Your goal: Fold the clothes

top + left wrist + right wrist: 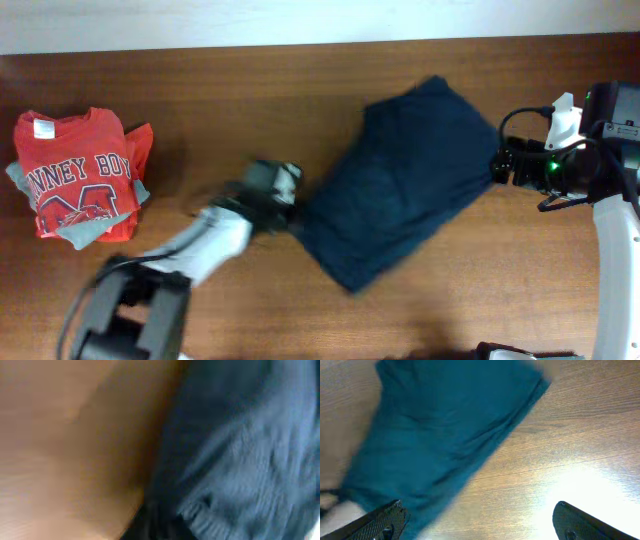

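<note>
The left gripper sat at the edge of the clothes. Its blurred wrist view showed only navy cloth on one side of it and bare tabletop on the other, so I cannot tell whether its jaws were apart or closed on the hem. The clothes lay spread and slightly rumpled between the two grippers, reaching close to each. The fabric looked light, soft and limp, likely to sag when lifted and to slide on the wood, so a hemmed edge or corner seemed the best place to pinch. The right gripper stood with its jaws wide apart, the cloth just ahead and to its left. A red T-shirt on a grey garment lay well beyond the left gripper, away from the clothes, obstructing nothing.
</note>
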`<state>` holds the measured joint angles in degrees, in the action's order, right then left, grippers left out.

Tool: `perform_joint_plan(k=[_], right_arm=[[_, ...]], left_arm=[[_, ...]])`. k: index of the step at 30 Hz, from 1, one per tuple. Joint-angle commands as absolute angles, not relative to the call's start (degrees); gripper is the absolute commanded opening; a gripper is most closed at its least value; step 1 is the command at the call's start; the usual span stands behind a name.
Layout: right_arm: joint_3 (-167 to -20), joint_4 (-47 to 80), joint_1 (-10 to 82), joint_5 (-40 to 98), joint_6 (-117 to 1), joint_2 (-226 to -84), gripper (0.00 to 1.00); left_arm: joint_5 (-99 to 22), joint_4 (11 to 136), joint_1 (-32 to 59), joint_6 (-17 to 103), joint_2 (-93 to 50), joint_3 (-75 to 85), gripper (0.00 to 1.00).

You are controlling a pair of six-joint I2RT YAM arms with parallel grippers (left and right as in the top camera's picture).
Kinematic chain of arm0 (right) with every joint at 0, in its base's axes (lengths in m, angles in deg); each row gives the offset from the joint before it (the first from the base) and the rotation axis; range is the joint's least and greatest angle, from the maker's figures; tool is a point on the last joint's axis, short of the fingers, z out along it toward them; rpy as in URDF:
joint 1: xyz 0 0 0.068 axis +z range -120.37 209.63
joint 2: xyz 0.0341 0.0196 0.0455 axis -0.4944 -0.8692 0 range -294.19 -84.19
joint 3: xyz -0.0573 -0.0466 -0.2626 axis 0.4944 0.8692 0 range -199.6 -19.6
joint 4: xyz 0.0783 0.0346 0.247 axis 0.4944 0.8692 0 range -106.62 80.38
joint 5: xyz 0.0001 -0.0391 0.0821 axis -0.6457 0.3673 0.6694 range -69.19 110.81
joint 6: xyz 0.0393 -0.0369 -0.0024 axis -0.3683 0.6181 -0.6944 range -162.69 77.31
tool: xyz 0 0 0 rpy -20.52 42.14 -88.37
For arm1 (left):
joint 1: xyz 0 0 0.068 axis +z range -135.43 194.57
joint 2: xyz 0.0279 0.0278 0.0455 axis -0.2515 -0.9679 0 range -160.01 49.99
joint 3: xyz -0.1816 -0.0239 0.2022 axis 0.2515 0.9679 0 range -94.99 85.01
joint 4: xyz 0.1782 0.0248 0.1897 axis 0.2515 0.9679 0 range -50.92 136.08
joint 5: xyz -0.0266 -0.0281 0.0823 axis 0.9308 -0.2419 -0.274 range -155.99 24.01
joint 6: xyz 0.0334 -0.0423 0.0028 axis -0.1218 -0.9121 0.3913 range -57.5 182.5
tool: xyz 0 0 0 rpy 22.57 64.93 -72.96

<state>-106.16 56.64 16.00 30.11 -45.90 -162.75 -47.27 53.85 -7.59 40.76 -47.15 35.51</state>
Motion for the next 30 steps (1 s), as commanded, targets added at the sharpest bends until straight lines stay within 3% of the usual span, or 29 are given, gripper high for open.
perform_joint_plan(k=[1,3,5,7,10,15,24,30], right_arm=[[-106.99,56.53,15.72,30.43,-45.92,-162.45,0.99],[-106.95,56.49,15.72,30.41,-45.90,-162.69,0.99],[-106.92,56.49,15.72,30.19,-45.90,-163.08,0.99],[-106.90,56.49,15.72,28.97,-45.90,-163.82,0.99],[-106.77,56.51,15.72,27.62,-45.90,-166.62,0.99],[-106.77,56.75,15.72,27.83,-45.92,-171.21,0.99],[-106.77,57.18,15.72,27.83,-45.92,-172.79,0.99],[-106.77,57.18,15.72,27.83,-45.92,-172.79,0.99]], left_arm=[[-53.37,55.90,4.57,44.61,-43.17,28.30,0.71],[-44.01,58.92,8.96,44.61,-43.15,24.80,0.83],[-37.43,62.00,10.07,44.61,-43.13,23.67,0.86],[-35.73,65.52,9.77,44.61,-43.13,23.65,0.99],[-35.79,76.29,7.23,44.61,-43.15,23.69,0.99],[-38.20,83.94,2.25,42.25,-43.22,24.24,0.99],[-40.43,82.70,-2.47,27.80,-43.30,29.70,0.99],[-40.49,78.37,-5.01,24.22,-43.33,33.24,0.99]])
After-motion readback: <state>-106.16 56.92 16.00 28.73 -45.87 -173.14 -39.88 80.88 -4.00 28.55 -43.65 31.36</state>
